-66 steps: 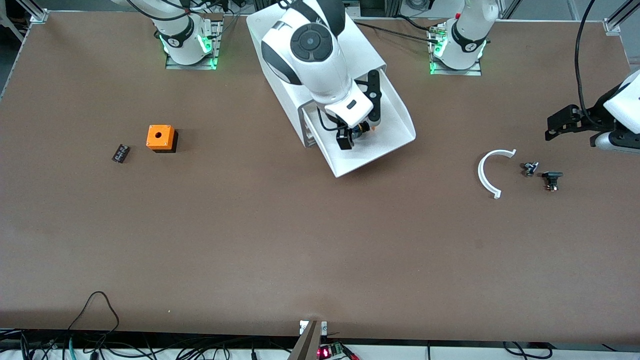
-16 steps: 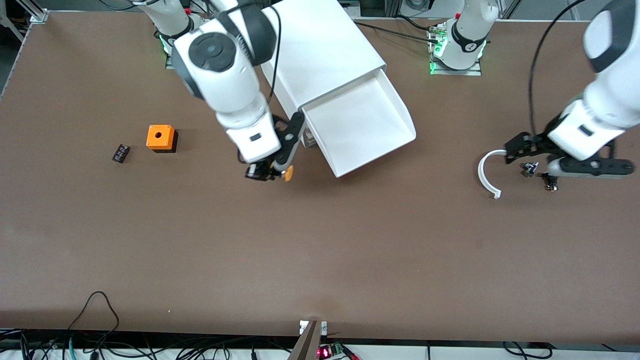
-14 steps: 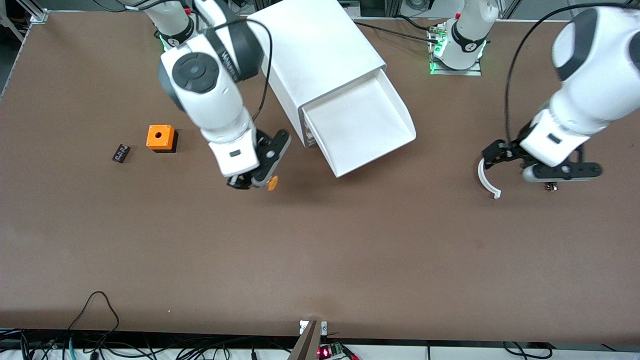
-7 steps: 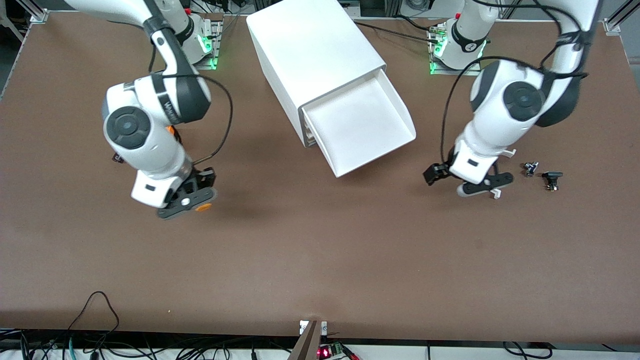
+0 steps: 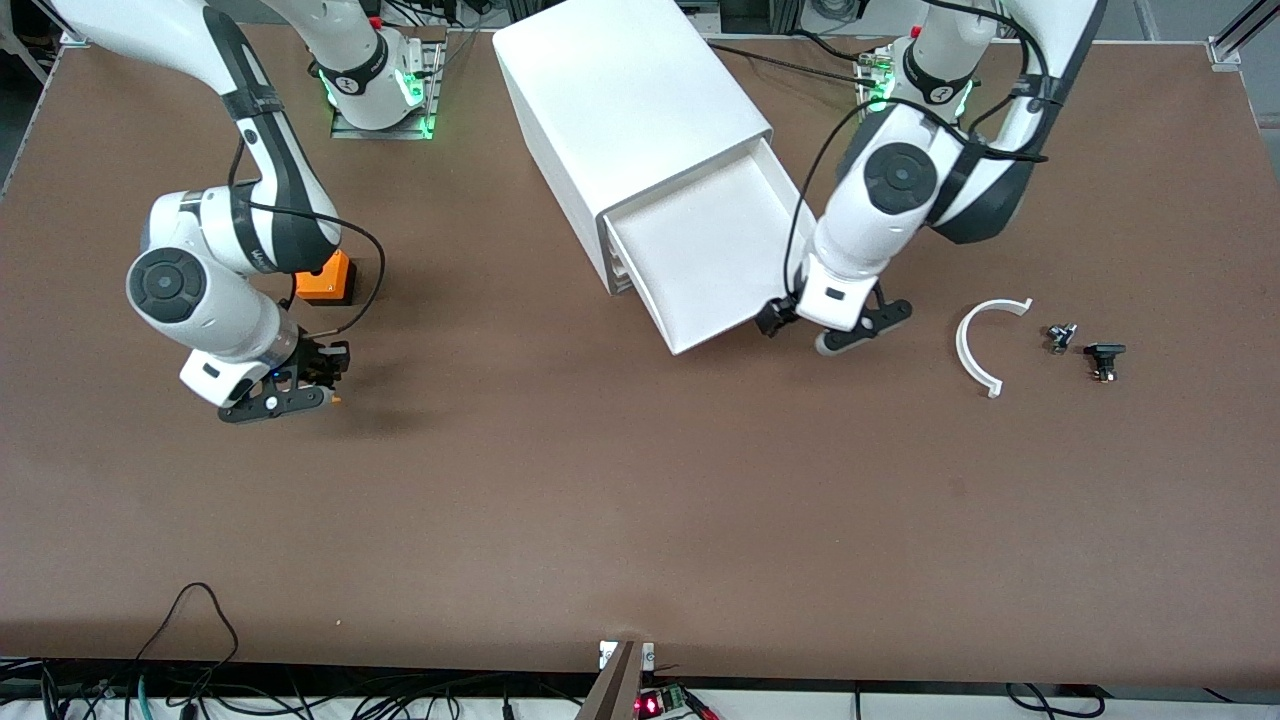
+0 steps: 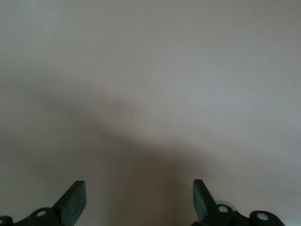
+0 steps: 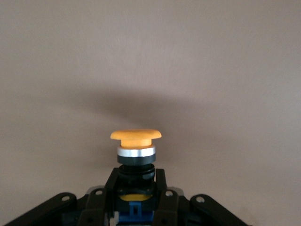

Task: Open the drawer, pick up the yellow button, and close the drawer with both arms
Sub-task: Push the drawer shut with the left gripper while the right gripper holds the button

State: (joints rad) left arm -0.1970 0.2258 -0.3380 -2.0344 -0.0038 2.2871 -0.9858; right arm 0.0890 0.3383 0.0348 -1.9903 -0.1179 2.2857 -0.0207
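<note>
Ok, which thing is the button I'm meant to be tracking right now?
Start at the big white cabinet, then go toward the right arm's end of the table, past the orange cube. The right pincer is low over bare table there, shut on the button. It is the only piece with a round orange mushroom cap on a silver ring and black-and-blue body; the cube is boxy.

You've got a brown table (image 5: 640, 500) with an orange cube (image 5: 333, 280) toward the right arm's end, partly hidden. Toward the left arm's end lies a white curved half-ring (image 5: 975, 345). Just beside it sits a small grey metal part (image 5: 1060, 336), then a small black part (image 5: 1103, 356) next along. Black cables (image 5: 190, 640) trail at the table edge nearest the front camera.
</note>
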